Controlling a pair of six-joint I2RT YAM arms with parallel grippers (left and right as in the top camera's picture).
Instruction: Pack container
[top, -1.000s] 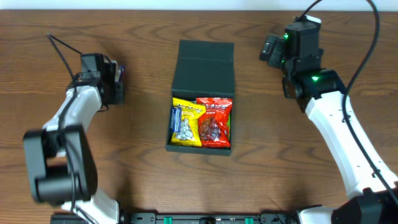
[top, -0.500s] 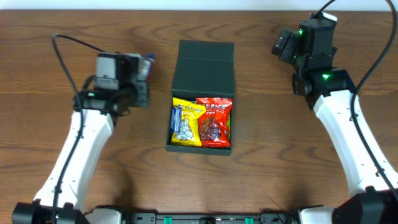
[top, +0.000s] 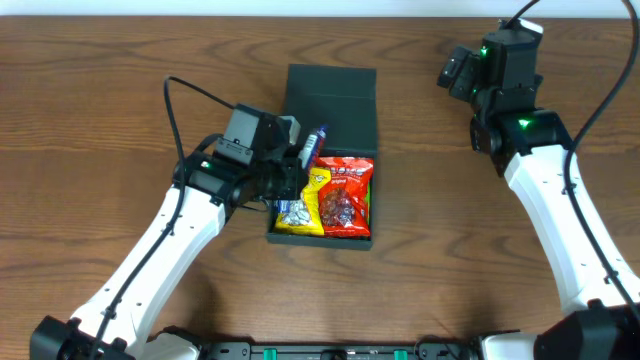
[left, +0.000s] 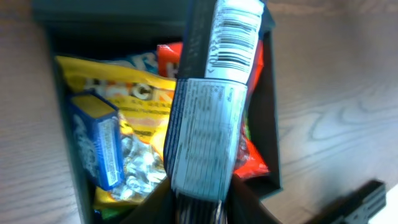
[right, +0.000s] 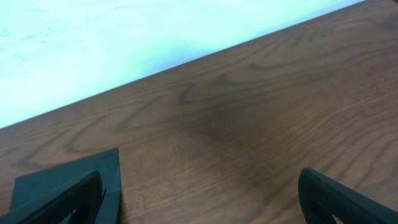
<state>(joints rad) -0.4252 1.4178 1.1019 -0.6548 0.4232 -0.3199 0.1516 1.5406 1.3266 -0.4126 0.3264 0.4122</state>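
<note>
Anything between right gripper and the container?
Nothing. Overhead shows only bare table between the right gripper and the container.

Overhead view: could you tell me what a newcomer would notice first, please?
The dark green container at centre draws the eye, with a yellow pack and a red pack inside. The left end effector holds a dark blue pack over it, while the right end effector hangs open at the far right.

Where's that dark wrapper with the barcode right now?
In the overhead view, the dark wrapper is held by the left gripper above the open container, over the yellow snack pack and the red snack pack inside.
</note>
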